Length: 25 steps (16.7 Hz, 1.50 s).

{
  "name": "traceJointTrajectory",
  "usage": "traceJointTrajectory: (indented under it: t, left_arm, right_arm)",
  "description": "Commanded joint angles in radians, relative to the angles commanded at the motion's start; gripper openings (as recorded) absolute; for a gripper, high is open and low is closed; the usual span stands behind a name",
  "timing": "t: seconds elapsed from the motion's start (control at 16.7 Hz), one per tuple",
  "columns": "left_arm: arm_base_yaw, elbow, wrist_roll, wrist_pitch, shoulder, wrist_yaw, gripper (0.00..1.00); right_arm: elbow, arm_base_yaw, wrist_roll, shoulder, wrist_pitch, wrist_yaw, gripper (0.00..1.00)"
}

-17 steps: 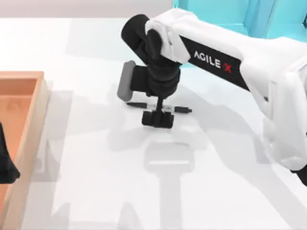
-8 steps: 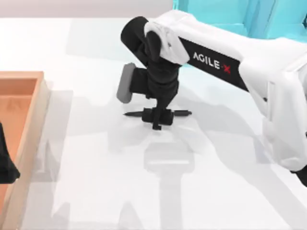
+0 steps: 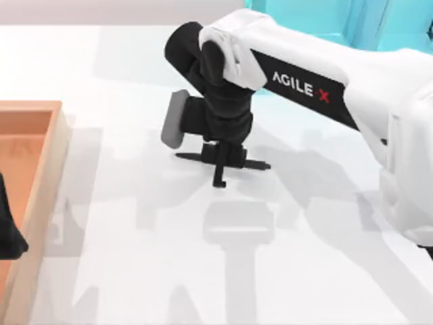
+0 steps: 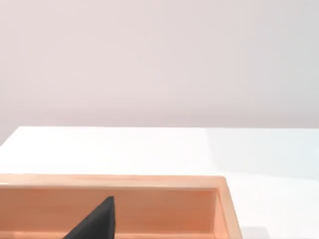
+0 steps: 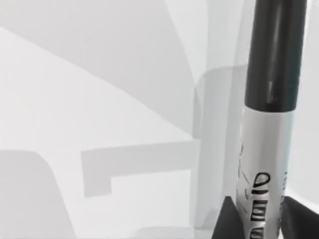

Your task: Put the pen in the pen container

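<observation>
Our right gripper is over the middle of the table, its fingers clamped around the pen, which lies level across them with a black end out to each side. In our right wrist view the pen sits between the two dark fingertips. Our left gripper is parked over the orange tray at the table's left edge; we cannot tell how its fingers stand.
</observation>
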Motion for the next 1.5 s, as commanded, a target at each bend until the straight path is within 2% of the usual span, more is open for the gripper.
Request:
traceJointTrajectory:
  t: [0.48,0.96,1.2,1.5]
  left_arm:
    - [0.0,0.0,0.0,0.0,0.0,0.0,1.0]
    - [0.0,0.0,0.0,0.0,0.0,0.0,1.0]
    - [0.0,0.0,0.0,0.0,0.0,0.0,1.0]
    - [0.0,0.0,0.0,0.0,0.0,0.0,1.0]
  right_arm:
    - [-0.254,0.175,0.167,-0.433,-0.168,0.013,0.0]
    - [-0.292,0.19,0.189,-0.477,-0.185,0.005,0.0]
    - [-0.388,0.093,0.171,-0.508,-0.058,-0.114,0.0]
    - [-0.615,-0.155,0.147,-0.582,0.24,-0.423,0.0]
